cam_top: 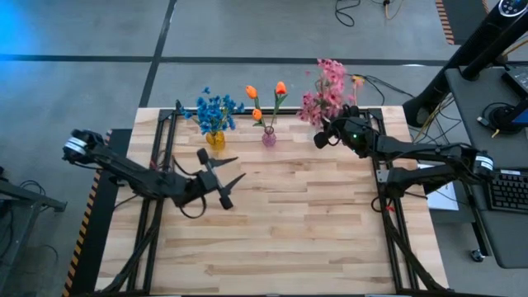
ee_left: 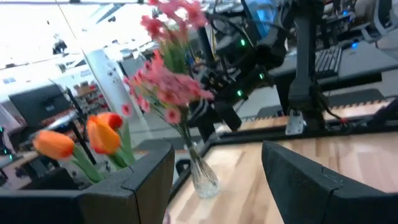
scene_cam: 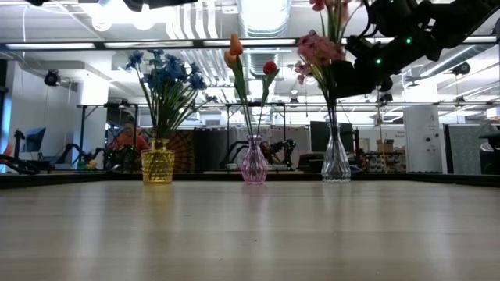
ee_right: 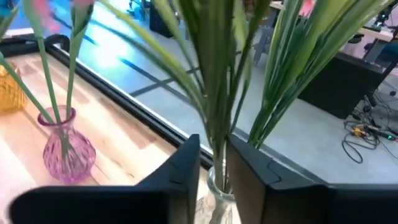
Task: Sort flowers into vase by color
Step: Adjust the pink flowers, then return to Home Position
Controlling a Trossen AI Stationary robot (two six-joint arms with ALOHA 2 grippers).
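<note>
Pale wood table, three vases at far edge, right pincer narrow around pink stems, left pincer wide.

The wooden table stands on a grey floor marked with dark lines. A desk carrying a keyboard sits beside the table. Beyond the table, long ceiling lights and exposed ducting run over a workshop with further equipment.
</note>
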